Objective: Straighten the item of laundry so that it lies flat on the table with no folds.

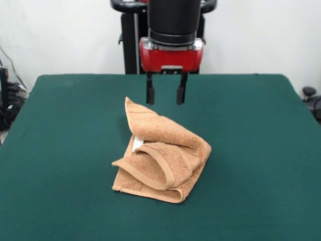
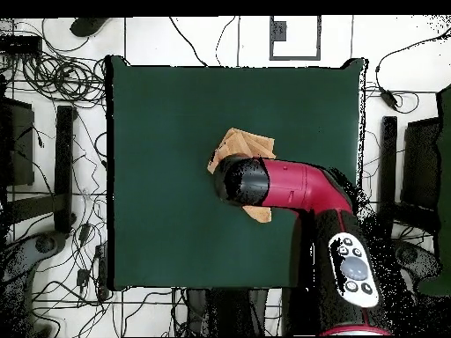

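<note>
Crumpled towel mid-table, wide margins all round, tool spread above.

Floor: white tiled floor with dark grout lines surrounds the worktop on all sides in the overhead view.
Cables: tangled black cables sprawl across the tiles, thickest at the picture's left.
Wall: plain white wall in the front view.
Frame: dark square frame lies on the tiles.
</note>
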